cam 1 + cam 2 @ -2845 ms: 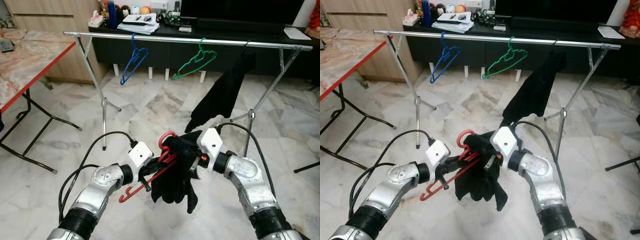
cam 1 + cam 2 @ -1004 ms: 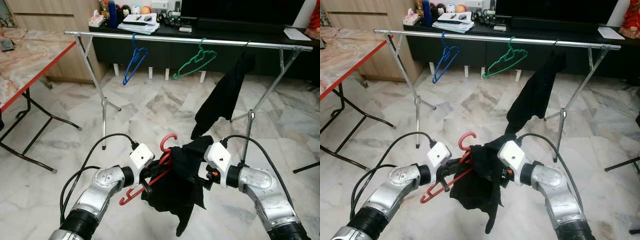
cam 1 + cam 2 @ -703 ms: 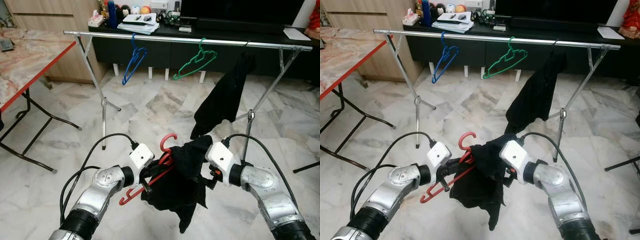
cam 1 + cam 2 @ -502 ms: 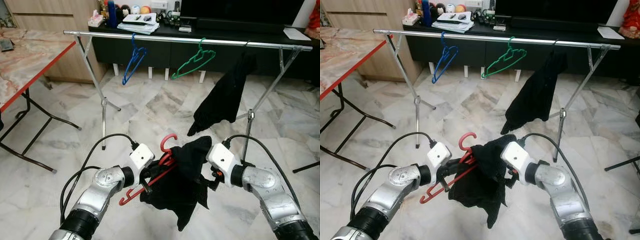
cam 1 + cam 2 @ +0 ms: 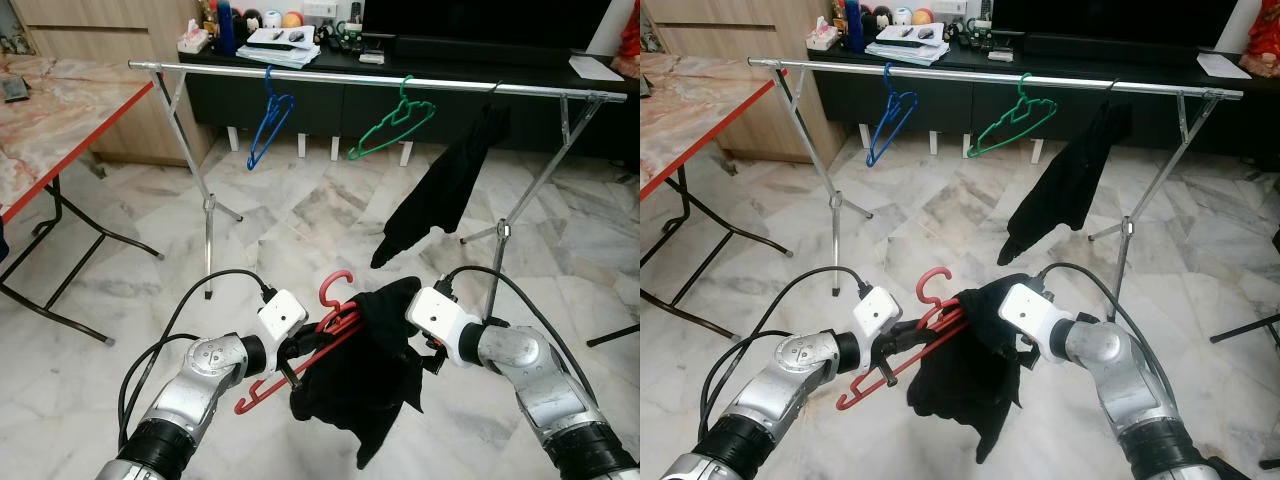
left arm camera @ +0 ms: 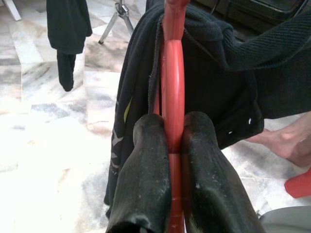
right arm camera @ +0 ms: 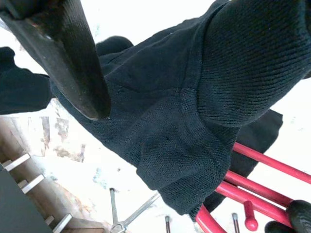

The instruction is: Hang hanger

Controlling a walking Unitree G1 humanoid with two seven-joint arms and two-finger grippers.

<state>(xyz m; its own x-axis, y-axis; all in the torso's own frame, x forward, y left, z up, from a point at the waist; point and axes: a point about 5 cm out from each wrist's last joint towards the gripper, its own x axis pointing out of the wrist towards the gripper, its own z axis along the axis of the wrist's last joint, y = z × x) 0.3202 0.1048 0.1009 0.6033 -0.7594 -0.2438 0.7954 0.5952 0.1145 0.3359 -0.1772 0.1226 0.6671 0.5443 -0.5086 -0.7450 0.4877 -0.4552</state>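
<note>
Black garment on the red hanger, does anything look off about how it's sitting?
Yes. The black garment is bunched in a lopsided clump over one end of the red hanger, whose other end pokes out bare and tilted. The left gripper pinches the hanger; the right gripper is at the cloth.

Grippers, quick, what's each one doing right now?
Left gripper: shut on the red hanger.
Right gripper: in the black garment; open or shut cannot be told.

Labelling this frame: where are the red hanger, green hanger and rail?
red hanger [image 5: 336, 287], left eye view, hook
green hanger [image 5: 392, 128], left eye view, shoulder bar
rail [image 5: 330, 77], left eye view, middle span
</note>
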